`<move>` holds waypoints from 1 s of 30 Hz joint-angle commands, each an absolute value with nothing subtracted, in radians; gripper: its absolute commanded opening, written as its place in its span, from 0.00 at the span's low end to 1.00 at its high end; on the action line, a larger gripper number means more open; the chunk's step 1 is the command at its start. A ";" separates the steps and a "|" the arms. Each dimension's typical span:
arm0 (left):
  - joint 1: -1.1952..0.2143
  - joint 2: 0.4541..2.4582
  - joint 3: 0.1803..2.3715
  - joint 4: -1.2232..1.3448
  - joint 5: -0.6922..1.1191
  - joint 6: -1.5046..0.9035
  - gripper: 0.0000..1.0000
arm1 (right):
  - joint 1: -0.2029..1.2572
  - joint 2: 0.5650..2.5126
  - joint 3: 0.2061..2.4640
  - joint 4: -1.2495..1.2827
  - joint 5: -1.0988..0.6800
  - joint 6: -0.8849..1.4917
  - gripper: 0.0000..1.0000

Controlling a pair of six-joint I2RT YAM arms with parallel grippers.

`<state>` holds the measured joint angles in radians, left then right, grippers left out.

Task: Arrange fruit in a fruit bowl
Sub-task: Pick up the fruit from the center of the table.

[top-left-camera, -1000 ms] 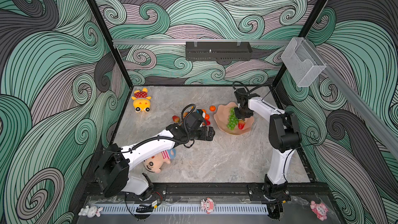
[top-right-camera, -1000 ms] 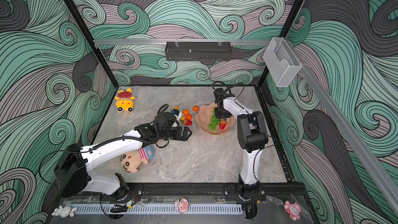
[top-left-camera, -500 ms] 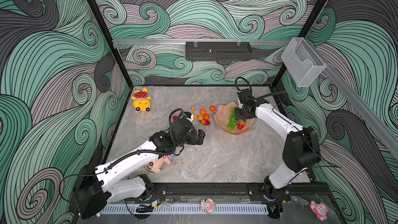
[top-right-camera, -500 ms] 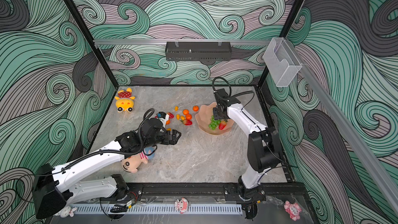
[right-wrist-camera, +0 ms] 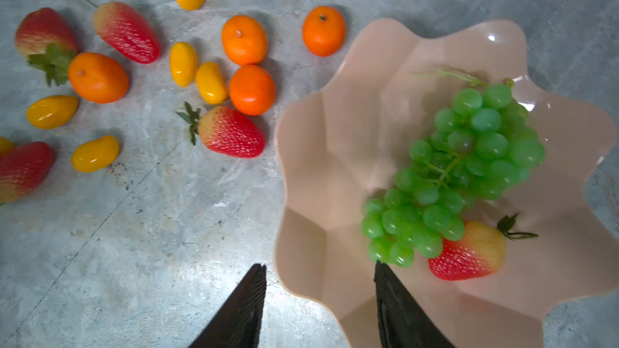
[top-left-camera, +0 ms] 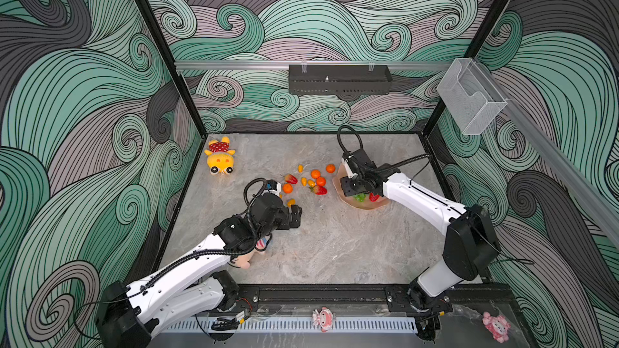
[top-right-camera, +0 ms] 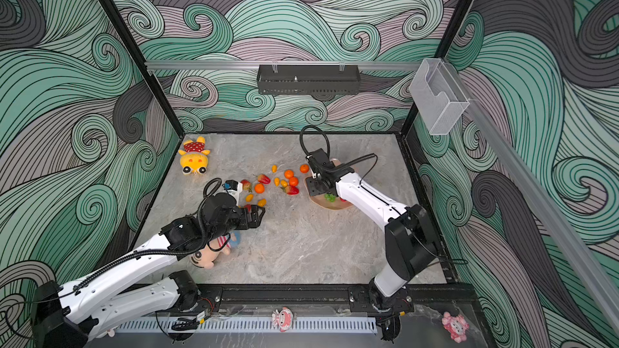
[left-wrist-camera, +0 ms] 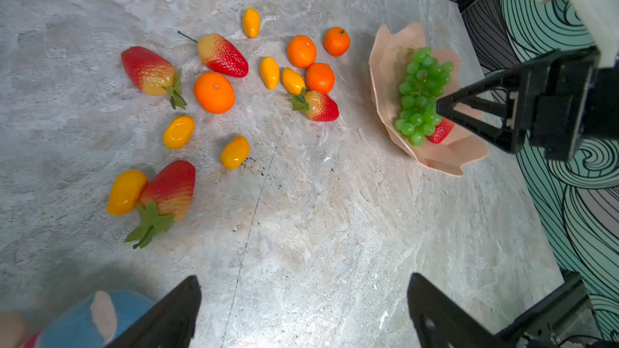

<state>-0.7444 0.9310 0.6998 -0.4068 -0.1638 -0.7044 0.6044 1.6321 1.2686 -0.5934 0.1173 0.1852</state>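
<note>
Fruit bowl (right-wrist-camera: 335, 148) sits just under right gripper (right-wrist-camera: 318, 264), jaws partly apart, nothing held. Grape bunch (right-wrist-camera: 462, 169) plus one strawberry (right-wrist-camera: 469, 256) inside bowl. Left gripper (left-wrist-camera: 303, 277) wide, empty, loose fruit (left-wrist-camera: 214, 92) ahead of it.

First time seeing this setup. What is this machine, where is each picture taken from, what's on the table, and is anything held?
Two white robot arms, left and right, stand at a marble table. The two wide pictures come from one overhead camera pair; each close-up comes from a camera on an arm's wrist. Loose strawberries, tangerines and kumquats lie on it. The peach bowl holds a grape bunch and one strawberry. A yellow doll and a second doll lie nearby. The left fingers and the right fingers are open and hold nothing.
</note>
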 commanded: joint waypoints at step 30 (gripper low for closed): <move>-0.108 0.841 0.609 -0.339 0.370 -0.830 0.99 | 0.833 2.364 2.110 -1.025 0.338 -0.117 0.39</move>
<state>-0.1417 0.8593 0.6106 -0.3576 0.2989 -0.8066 0.8257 2.3394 2.0697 -0.9535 0.2783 -0.0948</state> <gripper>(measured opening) 0.986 0.396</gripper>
